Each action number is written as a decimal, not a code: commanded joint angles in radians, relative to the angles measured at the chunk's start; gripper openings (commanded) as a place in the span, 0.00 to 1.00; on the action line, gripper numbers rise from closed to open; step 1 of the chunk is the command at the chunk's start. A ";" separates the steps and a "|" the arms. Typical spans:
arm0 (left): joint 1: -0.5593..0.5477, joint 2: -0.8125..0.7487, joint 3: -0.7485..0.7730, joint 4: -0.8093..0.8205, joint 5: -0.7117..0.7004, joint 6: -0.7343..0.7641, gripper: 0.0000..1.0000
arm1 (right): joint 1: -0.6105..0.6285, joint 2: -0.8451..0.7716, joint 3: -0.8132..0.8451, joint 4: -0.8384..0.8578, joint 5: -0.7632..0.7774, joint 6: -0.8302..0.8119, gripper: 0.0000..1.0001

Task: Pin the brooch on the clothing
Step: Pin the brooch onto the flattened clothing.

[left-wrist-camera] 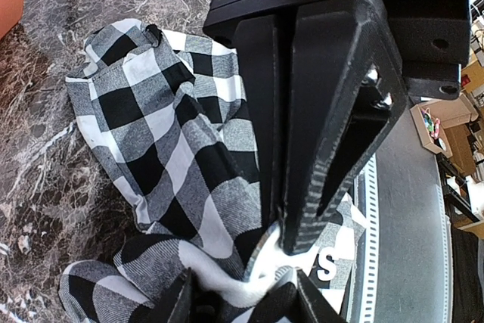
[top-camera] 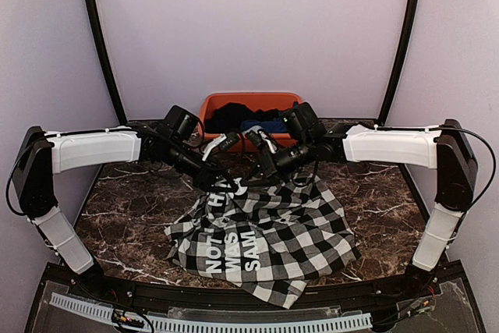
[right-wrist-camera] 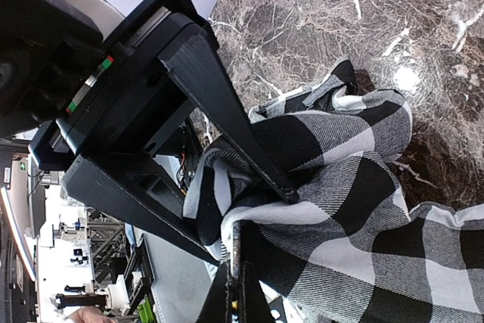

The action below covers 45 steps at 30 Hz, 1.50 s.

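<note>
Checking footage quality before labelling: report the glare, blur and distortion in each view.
Top external: soft, even light; the print on the black-and-white check shirt is readable. Left wrist: the black right gripper looms huge and stretched, filling the middle. Right wrist: a white glare spot on the dark marble tabletop; lower left is blown out.

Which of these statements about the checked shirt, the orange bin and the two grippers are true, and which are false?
1. The black-and-white checked shirt lies on the dark marble table. True.
2. The orange plastic bin stands beside the arm bases. False: it sits at the table's far edge, behind the grippers.
3. The right gripper stands wide open. False: it is shut on a fold of the shirt.
4. The left gripper has shirt fabric between its fingers. True.
</note>
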 commanded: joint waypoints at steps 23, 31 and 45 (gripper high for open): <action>0.028 -0.077 -0.040 0.088 0.085 -0.036 0.36 | -0.057 -0.037 -0.119 0.333 -0.219 0.166 0.00; 0.029 -0.060 -0.036 0.110 0.098 -0.065 0.40 | -0.039 -0.018 -0.057 0.185 -0.141 0.081 0.00; 0.021 -0.019 -0.012 0.075 0.079 -0.053 0.40 | -0.020 -0.012 0.004 0.120 -0.101 0.056 0.00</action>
